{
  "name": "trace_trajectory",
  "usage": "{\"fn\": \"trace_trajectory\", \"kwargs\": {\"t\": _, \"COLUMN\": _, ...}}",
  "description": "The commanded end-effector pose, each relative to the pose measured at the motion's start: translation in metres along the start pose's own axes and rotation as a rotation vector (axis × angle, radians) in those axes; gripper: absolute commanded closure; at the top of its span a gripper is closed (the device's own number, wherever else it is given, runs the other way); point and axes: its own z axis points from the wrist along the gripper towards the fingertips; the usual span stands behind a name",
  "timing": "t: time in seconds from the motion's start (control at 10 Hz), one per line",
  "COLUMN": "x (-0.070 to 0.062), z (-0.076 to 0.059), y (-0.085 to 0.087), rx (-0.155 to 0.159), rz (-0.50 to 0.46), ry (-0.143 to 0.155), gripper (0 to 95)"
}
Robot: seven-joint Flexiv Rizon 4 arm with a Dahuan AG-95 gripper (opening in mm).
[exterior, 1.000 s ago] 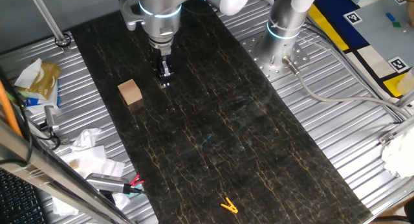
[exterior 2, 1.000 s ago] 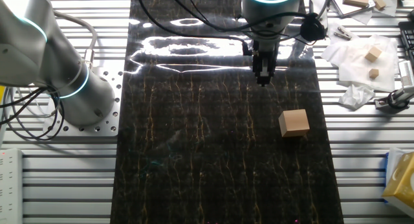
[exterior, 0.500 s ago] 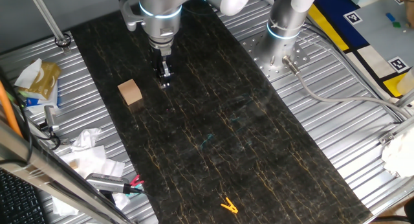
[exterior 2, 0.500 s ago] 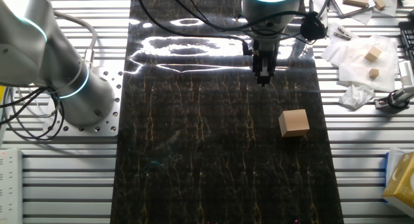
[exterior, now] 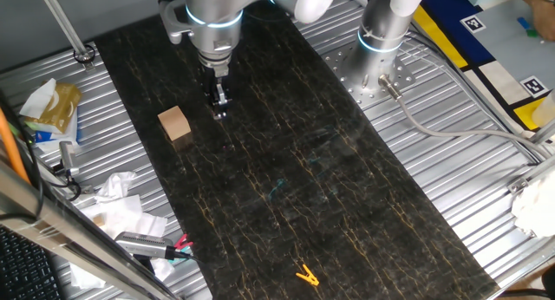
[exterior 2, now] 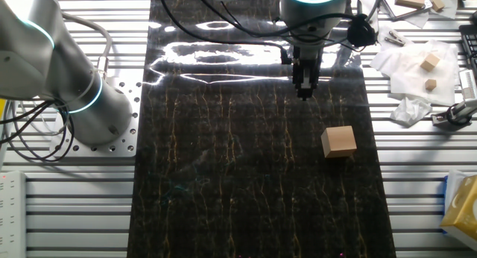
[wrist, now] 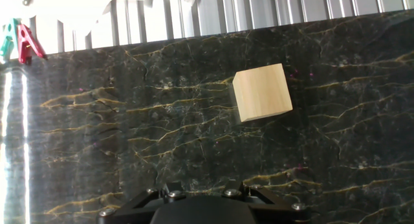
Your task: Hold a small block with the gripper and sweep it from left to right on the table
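Claw (exterior: 219,109) empty above counter (exterior: 329,161), finger gap unreadable. Small block (exterior: 174,123) sits apart; centre over it, square to faces, before descending.

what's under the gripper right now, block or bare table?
Bare table. The gripper hangs over black veined surface; the small block sits apart beside it, not gripped. The fingertips are at the bottom edge of the hand view's frame.

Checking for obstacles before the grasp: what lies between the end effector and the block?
Nothing: in both fixed views only bare table separates the end effector from the block; the hand view shows the block and the fingertips.
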Motion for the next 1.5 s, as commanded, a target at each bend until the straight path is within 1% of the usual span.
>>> {"fn": "trace_trajectory", "kwargs": {"t": 0.1, "x": -0.0005, "z": 0.0030, "y": -0.0009, "rx": 0.001, "rz": -0.001, "ry": -0.004, "gripper": 76.0}}
{"fn": "trace_trajectory", "kwargs": {"t": 1.1, "x": -0.0026, "z": 0.0049, "y": -0.0020, "rx": 0.004, "rz": -0.005, "ry": -0.005, "gripper": 76.0}}
{"fn": "trace_trajectory", "kwargs": {"t": 1.2, "x": -0.0031, "z": 0.0048, "y": -0.0018, "rx": 0.004, "rz": -0.003, "ry": -0.005, "gripper": 57.0}}
{"fn": "trace_trajectory", "kwargs": {"t": 1.5, "x": -0.0056, "z": 0.0046, "y": -0.0013, "rx": 0.006, "rz": -0.004, "ry": -0.004, "gripper": 57.0}}
